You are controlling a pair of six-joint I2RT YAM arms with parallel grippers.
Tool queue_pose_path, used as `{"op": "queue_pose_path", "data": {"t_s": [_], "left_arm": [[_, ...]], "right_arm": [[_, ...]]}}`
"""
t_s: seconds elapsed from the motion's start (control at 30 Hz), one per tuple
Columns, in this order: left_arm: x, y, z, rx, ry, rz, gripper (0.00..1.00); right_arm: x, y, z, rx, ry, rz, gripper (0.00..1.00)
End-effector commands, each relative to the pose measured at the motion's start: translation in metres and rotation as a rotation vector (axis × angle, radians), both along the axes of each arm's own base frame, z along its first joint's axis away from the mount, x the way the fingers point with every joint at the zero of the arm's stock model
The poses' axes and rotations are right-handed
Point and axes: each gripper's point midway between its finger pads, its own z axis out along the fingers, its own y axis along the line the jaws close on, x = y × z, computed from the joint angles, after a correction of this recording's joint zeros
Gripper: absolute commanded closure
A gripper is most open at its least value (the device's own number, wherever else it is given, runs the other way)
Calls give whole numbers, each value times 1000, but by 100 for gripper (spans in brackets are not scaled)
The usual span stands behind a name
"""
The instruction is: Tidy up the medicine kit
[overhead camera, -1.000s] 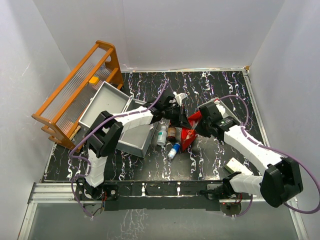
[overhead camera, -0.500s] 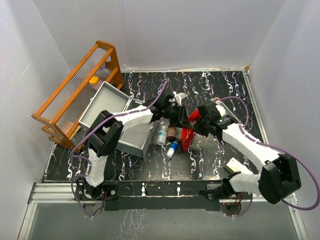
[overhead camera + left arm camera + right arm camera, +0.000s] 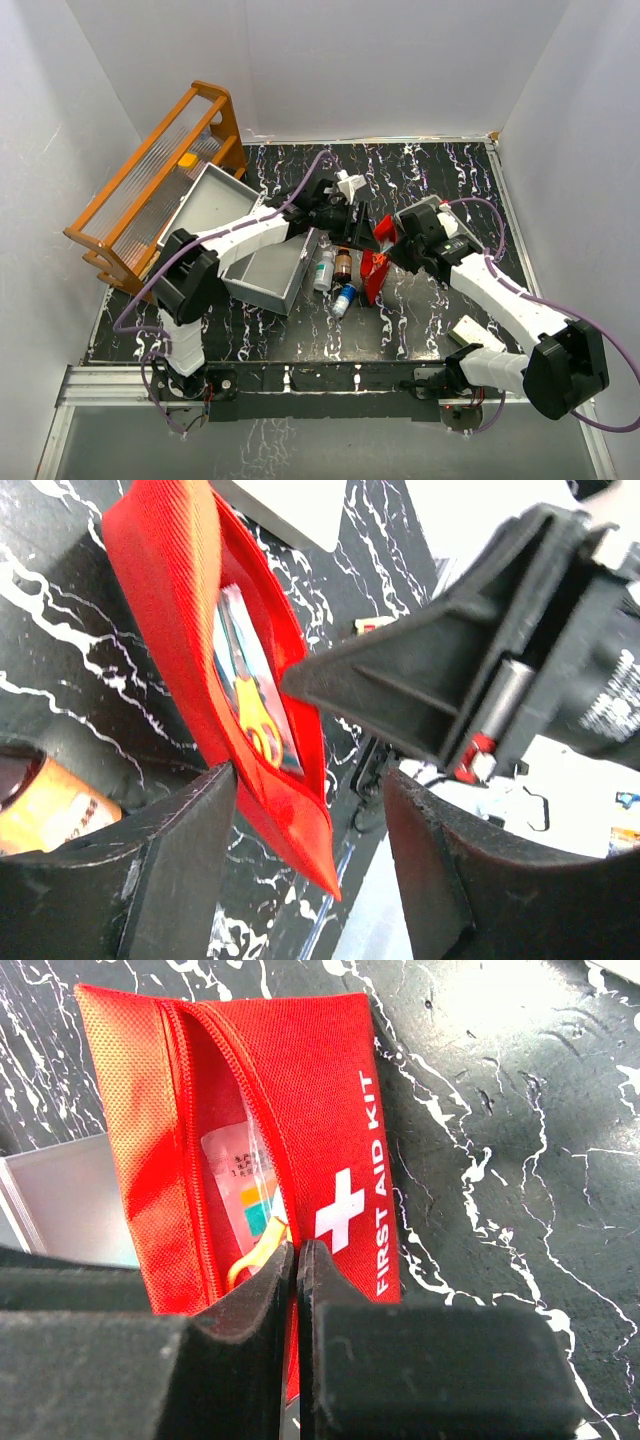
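The red first aid kit pouch [image 3: 376,268] lies unzipped at mid-table, standing on its edge. In the right wrist view the pouch [image 3: 340,1080] shows a packet [image 3: 243,1175] and a yellow scissors handle [image 3: 252,1252] inside. My right gripper [image 3: 297,1260] is shut on the pouch's front flap beside the zip; from above it [image 3: 388,250] comes in from the right. My left gripper [image 3: 310,880] is open. The pouch's lower corner [image 3: 300,820] hangs beyond its fingertips. From above the left gripper [image 3: 362,234] is just left of the pouch.
Three small bottles lie left of the pouch: a white one [image 3: 323,270], a brown one [image 3: 343,265] and a blue-capped one [image 3: 344,298]. A grey open box [image 3: 262,268] and an orange rack [image 3: 150,190] stand at the left. A small white box [image 3: 470,330] lies near the right arm.
My left gripper has opened, let go of the pouch and drawn back up and away. The right gripper stays shut on the pouch, which has barely moved.
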Motion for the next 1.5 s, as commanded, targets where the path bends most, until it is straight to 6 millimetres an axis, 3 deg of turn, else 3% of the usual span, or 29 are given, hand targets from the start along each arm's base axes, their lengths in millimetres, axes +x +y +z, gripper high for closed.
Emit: {"op": "queue_pose_path", "data": {"t_s": [0.0, 0.2, 0.43, 0.57, 0.67, 0.8, 1.13, 1.47], "left_arm": [[-22, 19, 30, -52, -53, -67, 41], [-26, 39, 21, 19, -114, -35, 39], [-19, 52, -7, 160, -57, 46, 41], [-21, 61, -12, 192, -27, 112, 42], [-20, 61, -19, 180, 10, 170, 49], [-11, 48, -10, 75, 52, 256, 58], [-10, 40, -4, -22, 143, 333, 59], [-15, 47, -26, 72, 253, 388, 59]], "right_arm": [[13, 2, 17, 60, -90, -52, 100], [16, 6, 21, 82, -96, -56, 100], [17, 8, 18, 87, -92, -53, 100], [18, 9, 20, 94, -104, -47, 100], [17, 12, 21, 110, -114, -36, 100], [15, 13, 19, 123, -113, -35, 100], [15, 14, 18, 136, -114, -37, 100], [17, 15, 18, 143, -120, -41, 100]]}}
